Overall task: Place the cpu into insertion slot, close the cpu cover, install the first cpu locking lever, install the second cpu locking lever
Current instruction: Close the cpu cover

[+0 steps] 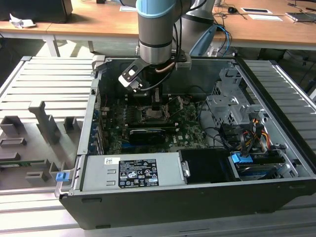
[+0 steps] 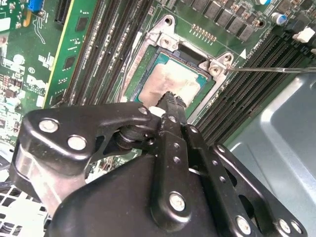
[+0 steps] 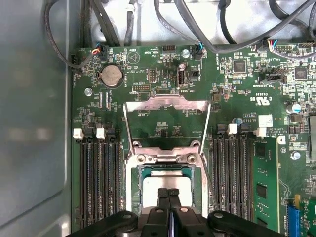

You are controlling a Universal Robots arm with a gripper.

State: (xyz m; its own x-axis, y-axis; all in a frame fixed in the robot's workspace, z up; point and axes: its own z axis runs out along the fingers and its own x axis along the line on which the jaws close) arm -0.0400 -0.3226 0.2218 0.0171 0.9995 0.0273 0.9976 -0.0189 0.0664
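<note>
One cpu (image 3: 165, 178) lies directly under claw (image 3: 169, 193).

We log robotics lab or electronics workshop. Evidence: robot arm (image 1: 155, 29) over opened computer case (image 1: 197, 197); ribbed metal bench (image 1: 44, 84) beneath; wooden desks (image 1: 98, 22) far behind, bearing papers (image 1: 259, 11); grey fixture blocks (image 1: 44, 123) at exterior view's left.

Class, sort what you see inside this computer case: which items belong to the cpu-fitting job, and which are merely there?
Job: cpu, insertion slot, cpu cover (open), end effector.
Merely there: coin battery, memory slots, power supply, cables.
</note>
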